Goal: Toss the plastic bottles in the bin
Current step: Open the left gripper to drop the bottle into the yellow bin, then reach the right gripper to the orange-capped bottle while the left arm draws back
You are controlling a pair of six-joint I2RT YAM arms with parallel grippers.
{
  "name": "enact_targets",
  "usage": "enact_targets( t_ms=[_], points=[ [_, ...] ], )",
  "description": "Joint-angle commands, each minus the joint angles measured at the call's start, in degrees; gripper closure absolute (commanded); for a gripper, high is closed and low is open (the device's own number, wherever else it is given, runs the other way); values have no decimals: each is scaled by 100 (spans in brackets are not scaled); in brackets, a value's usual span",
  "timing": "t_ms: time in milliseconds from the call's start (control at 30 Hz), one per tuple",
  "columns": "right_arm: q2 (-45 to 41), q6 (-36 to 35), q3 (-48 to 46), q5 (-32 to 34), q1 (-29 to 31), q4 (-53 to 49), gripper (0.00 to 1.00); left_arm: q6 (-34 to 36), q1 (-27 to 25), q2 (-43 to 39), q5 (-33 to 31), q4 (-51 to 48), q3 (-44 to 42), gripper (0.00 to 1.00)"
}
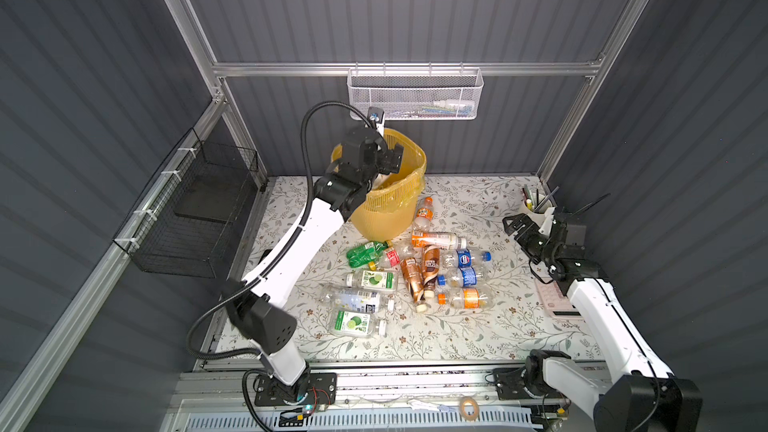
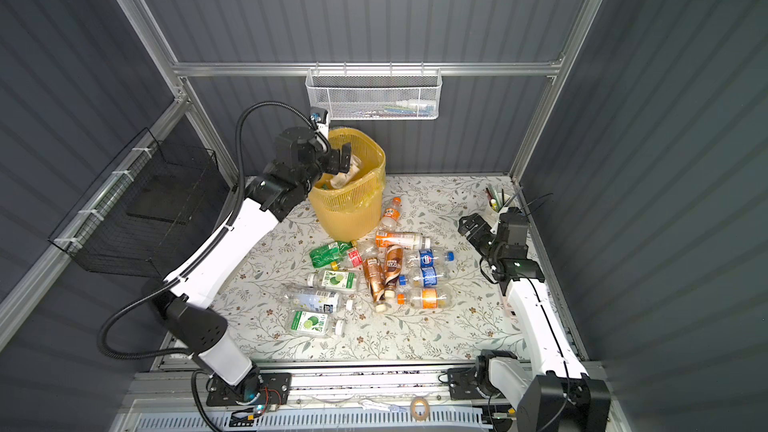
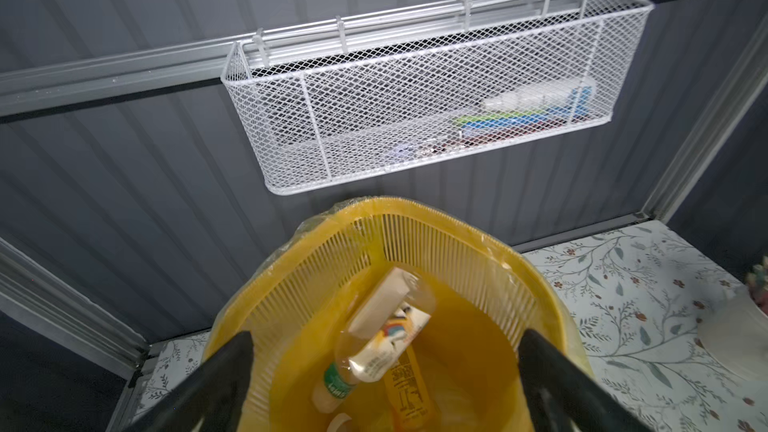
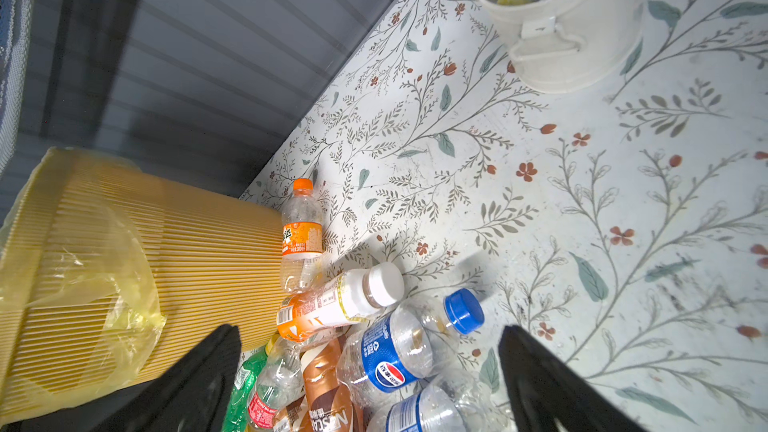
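Over the bin [image 1: 390,218], your left tool [image 3: 386,336] gapes empty, bottles [image 2: 344,177] lying inside. Your right tool [image 4: 370,332] hangs wide too; about a dozen loose bottles [image 1: 465,259] litter the bench [image 1: 478,338].

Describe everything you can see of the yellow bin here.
The bin is a tall yellow plastic wastebasket with slatted lattice sides and a rounded-square rim, lined with a clear yellowish bag folded over that rim. It stands upright at the back of the floral table, below the white mesh basket. At least two bottles lie inside. The left gripper hangs open over its mouth; an orange-capped bottle lies right beside its base.
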Motion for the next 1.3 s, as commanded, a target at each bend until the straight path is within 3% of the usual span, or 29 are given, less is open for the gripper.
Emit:
enact_targets(
  t_ms=[0, 200, 533, 867, 1000, 1267],
  points=[
    [-21, 2, 106, 91, -10, -150, 1, -186, -30, -956, 130, 1151, -805, 1],
    [226, 200, 130, 150, 125, -202, 1, -368, -31, -1545, -246, 1227, -1753, 0],
    [820, 563, 297, 439, 661, -207, 1, -1076, -30, -2519, -1407, 1045, -3284, 0],
    [1988, 30, 1409, 514, 1352, -369, 1, -1855, 45, -2787, -2280, -28, -3649, 1],
    [2667, -143, 1983, 215, 1589, -369, 4, -2285, 454, -2737, -1950, -429, -3722, 0],
    [4083, -543, 3217, -358, 2049, -524, 7, -2990, 1968, -2813, -373, -587, -4469, 1]
  ],
)
